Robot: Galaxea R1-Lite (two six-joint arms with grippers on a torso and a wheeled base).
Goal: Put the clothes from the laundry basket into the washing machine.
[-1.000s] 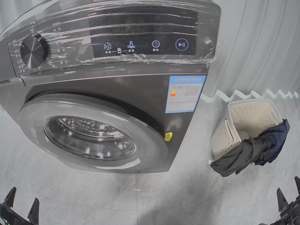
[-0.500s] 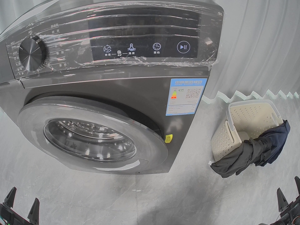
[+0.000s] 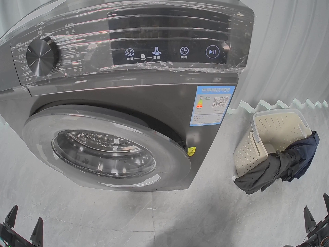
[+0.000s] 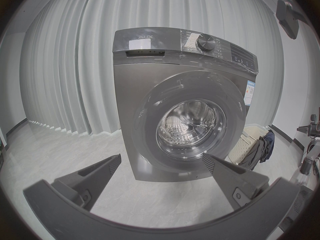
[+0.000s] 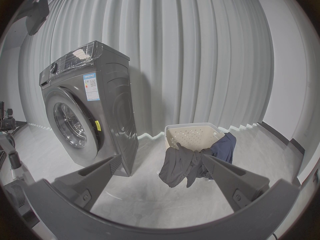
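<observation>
Grey marble floor (image 3: 205,216) and pale curtains frame the washing machine (image 3: 137,96). In the head view the whole scene sits slightly further right than before, a camera shift, and nothing has moved. Dark clothes (image 3: 274,170) drape over the laundry basket (image 3: 274,115) rim, right of the machine. In the left wrist view, the left gripper (image 4: 161,156) has its fingers spread and faces the closed door (image 4: 190,124). In the right wrist view, the right gripper (image 5: 161,157) is spread and faces the clothes.
</observation>
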